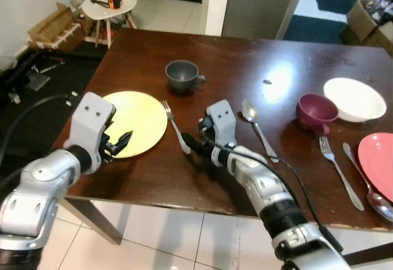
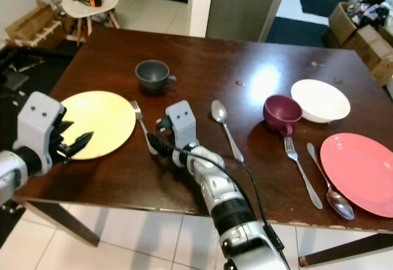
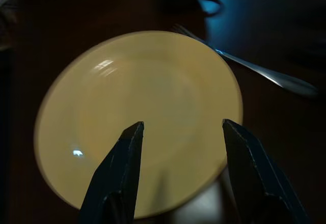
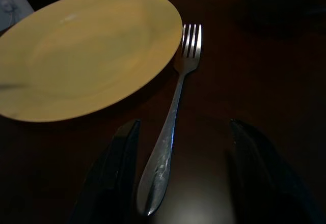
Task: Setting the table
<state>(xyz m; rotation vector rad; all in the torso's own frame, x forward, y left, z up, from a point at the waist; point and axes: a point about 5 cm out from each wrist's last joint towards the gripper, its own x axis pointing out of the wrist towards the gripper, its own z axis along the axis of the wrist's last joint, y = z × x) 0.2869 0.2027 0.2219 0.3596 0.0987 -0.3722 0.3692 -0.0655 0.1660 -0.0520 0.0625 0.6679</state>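
On the near left part of the dark wooden table (image 1: pixel 245 55) lies a yellow plate (image 1: pixel 138 119), and just beside its right edge lies a fork (image 1: pixel 175 126), its tines up against the rim as far as the right wrist view shows. The fork's long axis runs from far to near, slanted a little rightward toward the handle; its tines point to the far side, its handle end toward the near edge. The right gripper (image 1: pixel 191 142) is low over the table at the handle end, its two black fingers (image 4: pixel 114 173) spread wide with the handle lying between them, gripping nothing; whether a fingertip touches the metal is hard to tell in the dim wrist picture. The left gripper (image 1: pixel 120 142) hovers over the near left edge of the yellow plate, its fingers (image 3: pixel 119 173) also apart and empty, with the plate seen between them. Beyond the fork stands a dark grey cup (image 1: pixel 182 75), handle to the right. Right of the right gripper lies a spoon (image 1: pixel 258 126), bowl to the far side. Farther right are a maroon cup (image 1: pixel 316 113), a white bowl (image 1: pixel 355 98), a second fork (image 1: pixel 338 165), a second spoon (image 1: pixel 368 187) and a pink plate (image 1: pixel 377 159).
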